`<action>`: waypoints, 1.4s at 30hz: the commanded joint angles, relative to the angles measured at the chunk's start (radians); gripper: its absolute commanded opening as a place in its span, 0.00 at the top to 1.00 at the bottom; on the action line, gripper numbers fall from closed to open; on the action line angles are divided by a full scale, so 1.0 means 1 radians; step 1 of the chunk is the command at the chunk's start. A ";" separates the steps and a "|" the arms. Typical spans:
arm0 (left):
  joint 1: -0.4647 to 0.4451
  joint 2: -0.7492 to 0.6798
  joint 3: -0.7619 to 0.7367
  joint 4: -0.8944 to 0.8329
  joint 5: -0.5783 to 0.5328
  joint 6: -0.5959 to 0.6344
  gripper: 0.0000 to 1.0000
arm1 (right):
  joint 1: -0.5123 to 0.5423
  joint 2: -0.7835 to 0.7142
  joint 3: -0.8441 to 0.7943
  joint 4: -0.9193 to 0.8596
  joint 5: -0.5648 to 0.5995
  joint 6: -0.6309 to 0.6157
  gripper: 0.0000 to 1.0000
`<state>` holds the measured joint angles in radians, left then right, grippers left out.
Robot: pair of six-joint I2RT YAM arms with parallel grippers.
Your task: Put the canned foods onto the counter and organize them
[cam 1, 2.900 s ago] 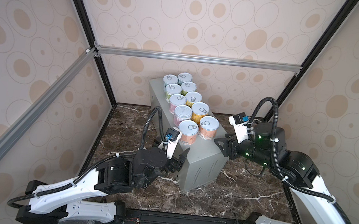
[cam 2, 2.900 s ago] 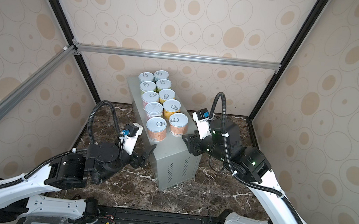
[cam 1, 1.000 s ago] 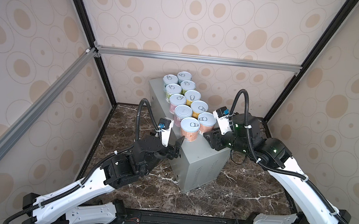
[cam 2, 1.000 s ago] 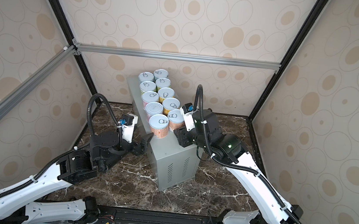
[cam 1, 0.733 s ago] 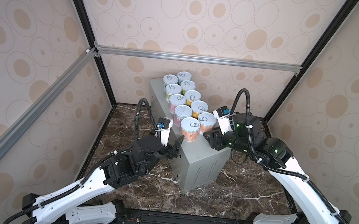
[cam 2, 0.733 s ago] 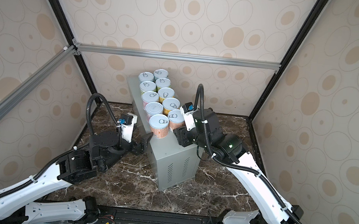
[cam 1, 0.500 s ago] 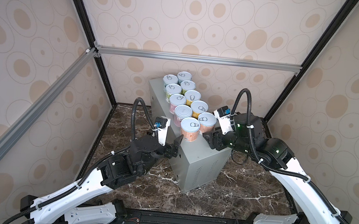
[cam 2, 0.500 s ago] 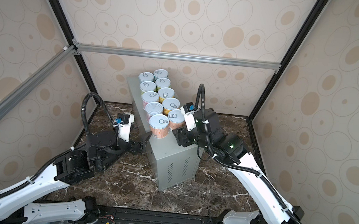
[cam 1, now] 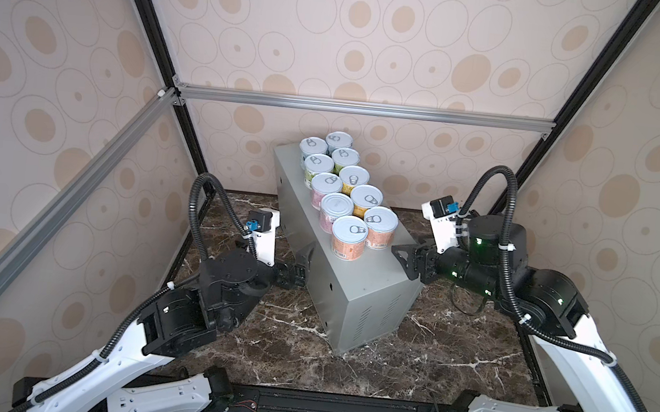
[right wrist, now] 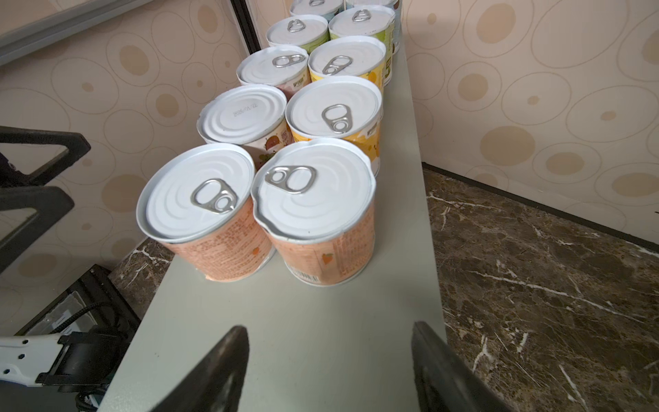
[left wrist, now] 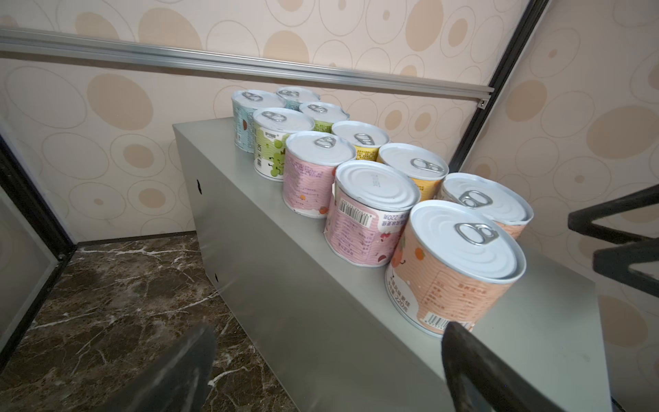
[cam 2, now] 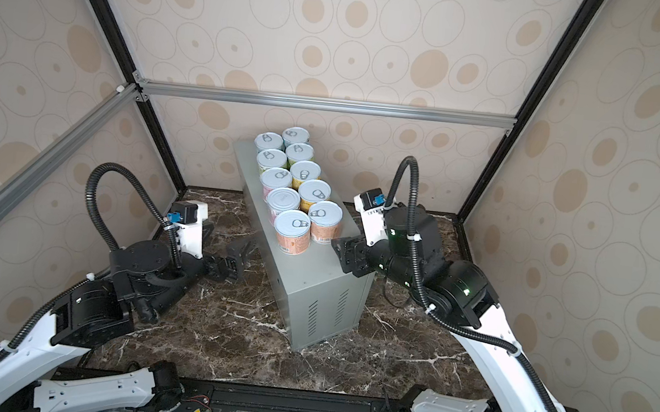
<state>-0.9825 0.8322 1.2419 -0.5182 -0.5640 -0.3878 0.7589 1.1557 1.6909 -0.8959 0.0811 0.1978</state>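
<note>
Ten canned foods (cam 1: 336, 210) stand in two rows down the counter (cam 1: 370, 286); left gripper (cam 1: 300, 263) and right gripper (cam 1: 407, 257), both spread empty, flank the near orange tins (cam 1: 347, 245), the right seemingly closer.

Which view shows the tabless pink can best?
Right wrist view: the tabless pink can is close, its stamped plain end sharp. Left wrist view shows its barcode label; both top views show it small.

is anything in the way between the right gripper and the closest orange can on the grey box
Nothing visible does. In the right wrist view, only the bare top of the counter lies between the open right gripper and the nearest orange can, the one with the dented rim.
</note>
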 commanded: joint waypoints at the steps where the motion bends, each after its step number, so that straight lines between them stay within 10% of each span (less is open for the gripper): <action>1: 0.010 -0.016 0.039 -0.098 -0.049 -0.050 0.01 | 0.002 -0.037 -0.011 -0.023 -0.011 0.043 0.27; 23: 0.010 -0.065 -0.120 -0.101 -0.048 -0.111 0.01 | 0.050 -0.086 -0.254 0.240 -0.127 0.249 0.48; 42: 0.011 -0.115 -0.177 -0.083 -0.060 -0.089 0.01 | 0.253 0.054 -0.183 0.334 0.127 0.267 0.58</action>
<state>-0.9813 0.7322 1.0698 -0.6071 -0.6064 -0.4767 1.0012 1.1919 1.4864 -0.6041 0.1612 0.4492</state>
